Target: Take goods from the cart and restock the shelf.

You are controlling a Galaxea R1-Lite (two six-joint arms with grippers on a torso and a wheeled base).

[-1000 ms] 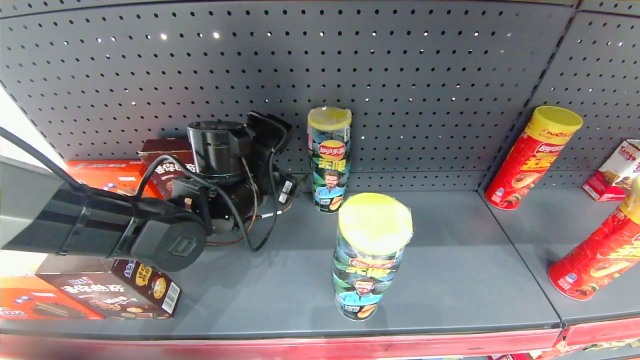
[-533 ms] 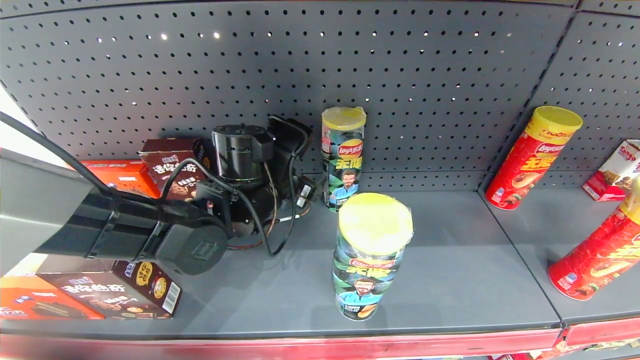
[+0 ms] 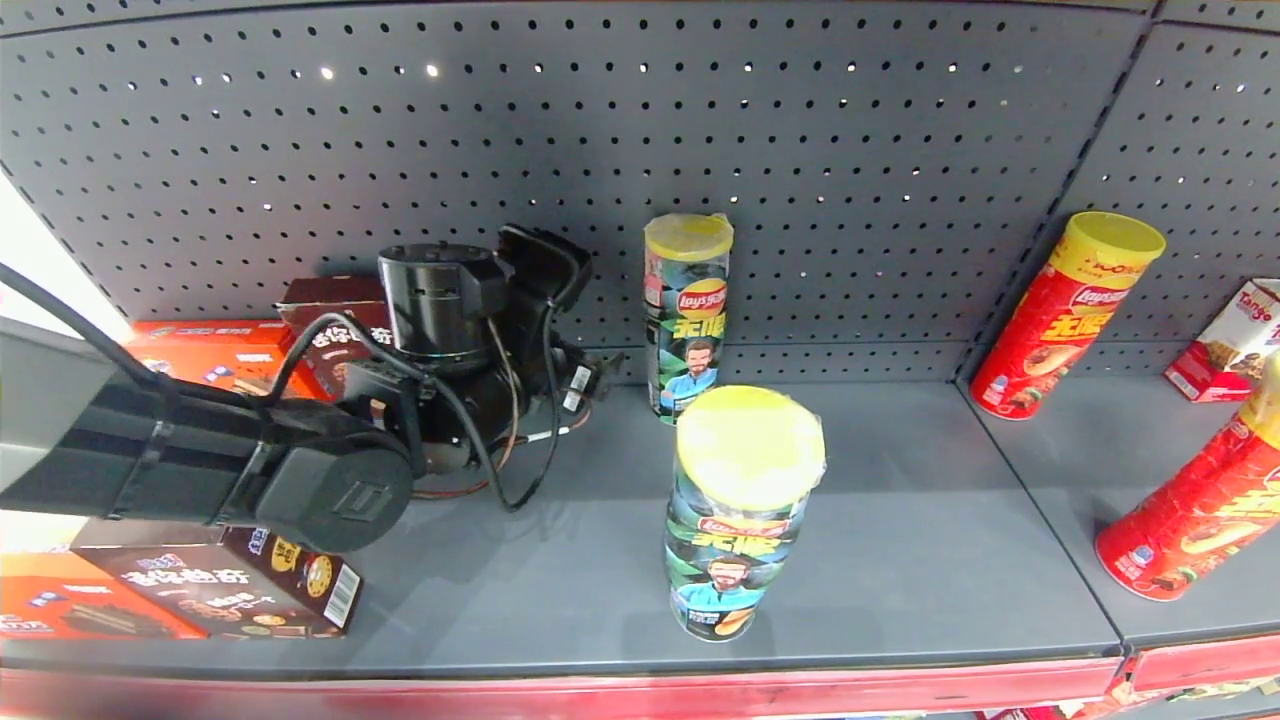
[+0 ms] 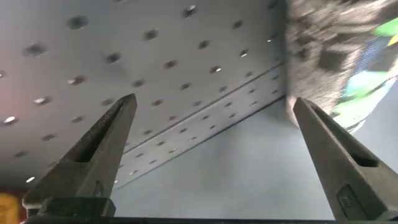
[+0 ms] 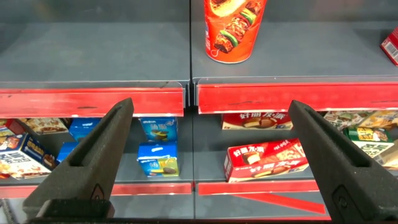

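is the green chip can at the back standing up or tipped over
Upright: the back green can stands on its base on the shelf, yellow lid on top.

Moderate, even light comes from above and the near side. The left arm (image 3: 200,460) throws a soft shadow onto the shelf (image 3: 900,540). Glare washes the near can's (image 3: 745,540) yellow lid (image 3: 750,445) pale. Bright pinpoints shine through the pegboard (image 3: 800,150) holes (mostly upper left). The far left edge is blown white. Wide-angle distortion bows the shelf's front edge.
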